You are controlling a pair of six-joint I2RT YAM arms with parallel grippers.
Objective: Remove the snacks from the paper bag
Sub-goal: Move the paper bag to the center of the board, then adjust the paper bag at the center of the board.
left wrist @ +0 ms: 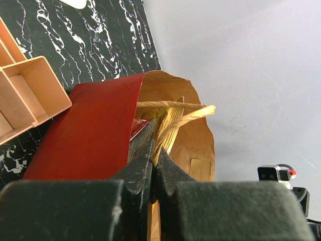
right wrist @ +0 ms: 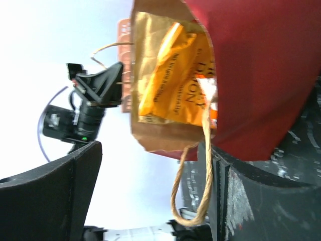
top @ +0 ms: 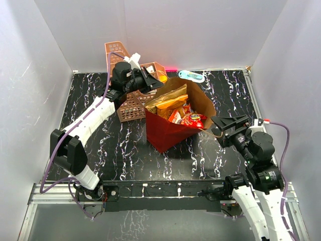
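A black, white-veined surface [top: 100, 150] is lying between pale walls. The left jaws are clamping shut on a twine handle, at the ten o'clock rim of the paper bag [top: 165, 133]. The right jaws are standing apart at its three o'clock rim, a twine handle [right wrist: 188, 201] dangling between them. The paper bag is sitting mid-surface, holding an orange chip bag [right wrist: 173, 85] and red packets [top: 193, 119]. A peach rack [top: 131, 108] is standing at its ten o'clock.

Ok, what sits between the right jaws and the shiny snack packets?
The thin twine handle and brown rim of the red paper carrier bag, shown in the right wrist view.
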